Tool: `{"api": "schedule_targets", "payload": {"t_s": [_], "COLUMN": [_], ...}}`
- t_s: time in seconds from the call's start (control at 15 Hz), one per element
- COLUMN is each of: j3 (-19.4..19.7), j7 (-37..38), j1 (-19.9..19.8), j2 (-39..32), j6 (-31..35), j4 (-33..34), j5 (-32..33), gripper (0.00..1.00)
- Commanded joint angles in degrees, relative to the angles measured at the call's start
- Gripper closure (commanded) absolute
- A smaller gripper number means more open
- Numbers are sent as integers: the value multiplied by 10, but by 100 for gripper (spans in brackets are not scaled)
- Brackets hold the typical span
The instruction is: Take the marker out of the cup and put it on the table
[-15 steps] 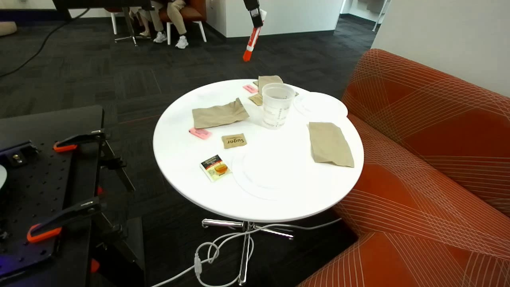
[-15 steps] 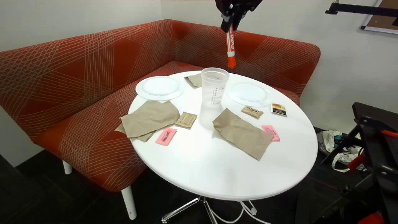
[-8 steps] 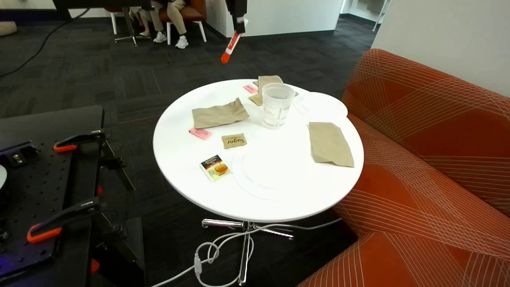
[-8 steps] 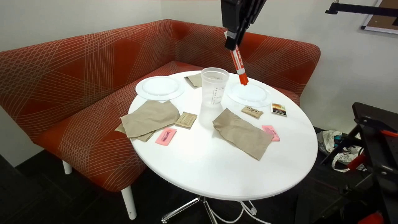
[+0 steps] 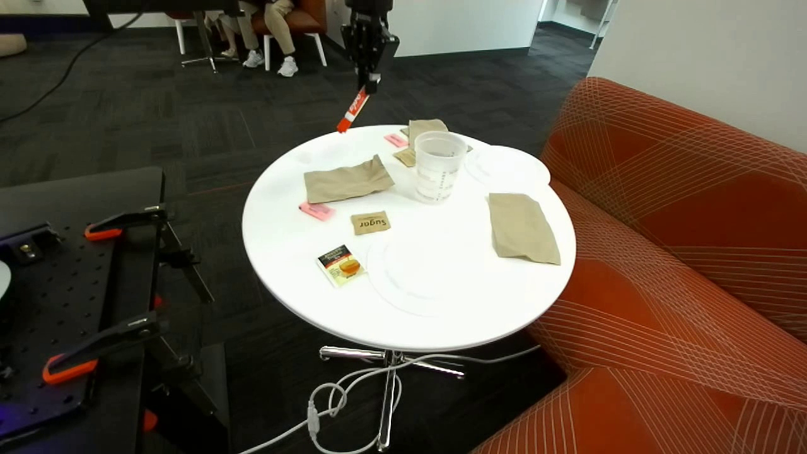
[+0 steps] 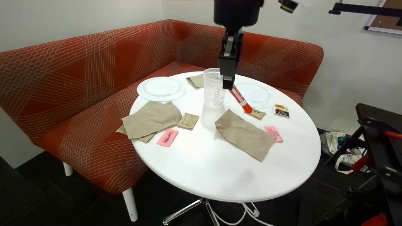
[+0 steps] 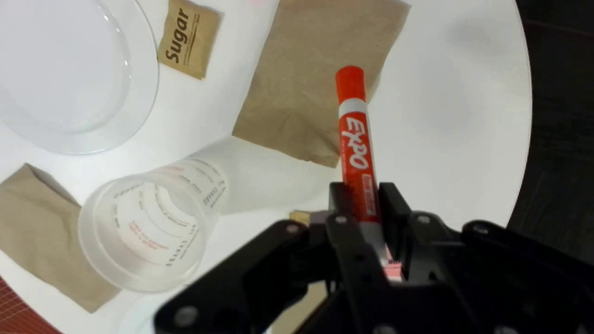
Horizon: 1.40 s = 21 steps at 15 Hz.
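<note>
- In an exterior view you have the claw (image 5: 368, 87) clamped on the marker (image 5: 354, 109), held in the air, tilted, cap end low and toward picture left, overlapping the far rim of the surface (image 5: 280, 221)
- There too, your cup (image 5: 438, 173) stands upright on the surface, marker already out of it and apart from it; brown napkin (image 5: 345, 183) to picture left of the cup, second napkin (image 5: 523, 230) to the right, pink packet (image 5: 317, 210) just beside the brown napkin, red sofa (image 5: 681, 265) along the right side
- In an exterior view your claw hangs down from the top, marker in its grip, and hides part of the cup; cap end points lower right and overlaps the sugar packet (image 6: 258, 115), with a pale plate (image 6: 259, 94) behind; black-and-yellow packet (image 6: 282, 111) sits to picture right of the sugar packet
- In the wrist view your claw's fingers (image 7: 339, 198) press the marker's barrel from both sides, EXPO lettering readable ahead of them; cap end shows against the brown napkin
- Also in the wrist view, cup is off to picture left of the marker, mouth toward the camera, overlapping the second napkin; plate and sugar packet at upper left; can't tell the marker's height over the surface from here
</note>
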<state>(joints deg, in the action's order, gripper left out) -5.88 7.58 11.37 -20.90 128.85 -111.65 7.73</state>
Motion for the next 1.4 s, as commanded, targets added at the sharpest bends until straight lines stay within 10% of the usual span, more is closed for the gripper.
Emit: {"api": "schedule_targets", "payload": {"t_s": [0.0,0.73,0.93,1.33], "j3": [-14,-17,-12,-13], "j7": [-62,-82,-72,-78], "j1": [-6,-3,2,1], "j2": [-73,-229,-246,-259], "j6": [-15,-47,-71,-75], "j4": [66,207,238,265], "j5": [-14,-38,-36,-35], "gripper": [95,95,53,10]}}
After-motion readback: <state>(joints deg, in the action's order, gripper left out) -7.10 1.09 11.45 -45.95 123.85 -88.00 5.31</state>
